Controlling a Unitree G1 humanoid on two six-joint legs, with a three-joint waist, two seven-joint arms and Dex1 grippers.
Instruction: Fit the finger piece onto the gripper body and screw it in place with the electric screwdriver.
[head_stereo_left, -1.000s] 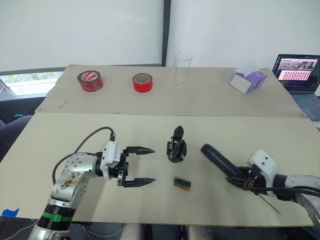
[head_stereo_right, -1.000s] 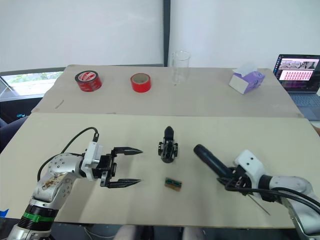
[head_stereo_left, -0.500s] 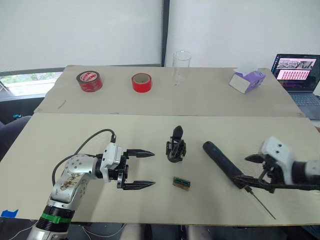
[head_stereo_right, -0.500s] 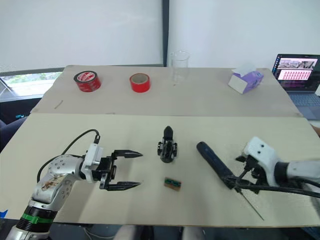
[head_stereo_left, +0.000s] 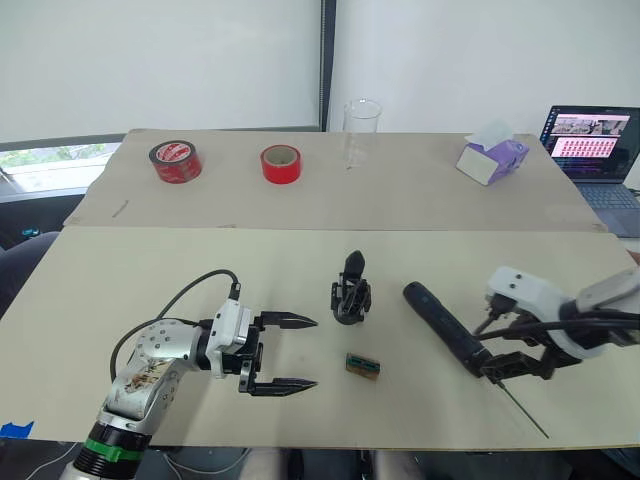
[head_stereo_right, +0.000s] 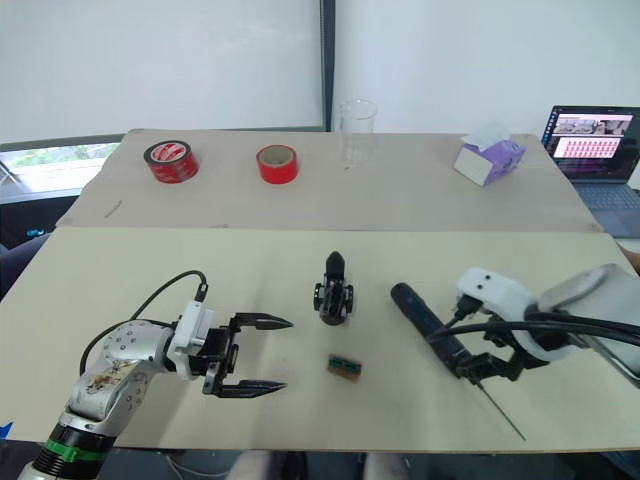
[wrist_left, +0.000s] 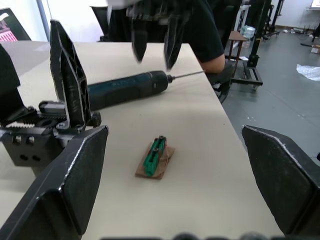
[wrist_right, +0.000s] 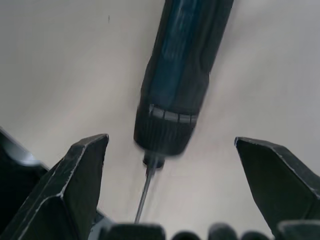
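A: What is lying in front of the robot?

B: A wide beige matte tabletop (head_stereo_left: 150, 270) is filling the foreground, with a cardboard-coloured sheet (head_stereo_left: 420, 190) lying behind it under white blinds. An open laptop (head_stereo_left: 600, 150) is being cut off at the far right edge. The near middle is holding two small things, with free room around them between the arms.

A: And the arms?

B: The left gripper (head_stereo_left: 290, 352), white housing with black claws, is hovering near the front edge, its jaws spread wide around nothing. The right gripper (head_stereo_left: 503, 352) is hanging just above the bit end of the electric screwdriver, a thick dark cylinder with a thin metal bit (head_stereo_left: 447, 327); its jaws are parted on either side, not touching it.

A: Where is the work itself?

B: The gripper body, a small black blocky mechanism (head_stereo_left: 351, 297), is standing mid-table between the arms, a pointed black finger rising from it. Whether that is the finger piece, I cannot tell. A small green-brown block (head_stereo_left: 364, 366) is lying just in front.

A: Further back?

B: Two glossy red tape rolls (head_stereo_left: 176, 161), a clear glass beaker (head_stereo_left: 362, 128) and a purple tissue box (head_stereo_left: 489, 160).
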